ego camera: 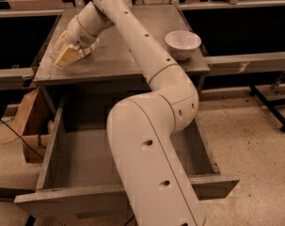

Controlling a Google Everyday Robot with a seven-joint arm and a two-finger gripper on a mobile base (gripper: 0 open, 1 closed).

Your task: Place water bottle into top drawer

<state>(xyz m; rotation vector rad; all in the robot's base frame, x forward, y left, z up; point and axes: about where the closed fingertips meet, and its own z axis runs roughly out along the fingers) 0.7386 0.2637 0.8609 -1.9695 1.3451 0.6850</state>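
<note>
My gripper (66, 55) is down on the far left of the grey tabletop (128, 55), at the end of the long white arm (146, 69). The water bottle (90, 49) shows only as a bit of clear crinkled plastic right at the gripper, which hides most of it. I cannot tell if the bottle is held. The top drawer (49, 150) is pulled wide open below the tabletop, a deep grey box with its front panel (62, 202) nearest the camera. The arm's big lower link covers the drawer's middle and right part.
A white bowl (183, 43) stands on the tabletop's right side. A brown cardboard box (28, 121) sits on the floor left of the drawer. Dark benches flank the table, and a black stand foot (269, 109) is on the right floor.
</note>
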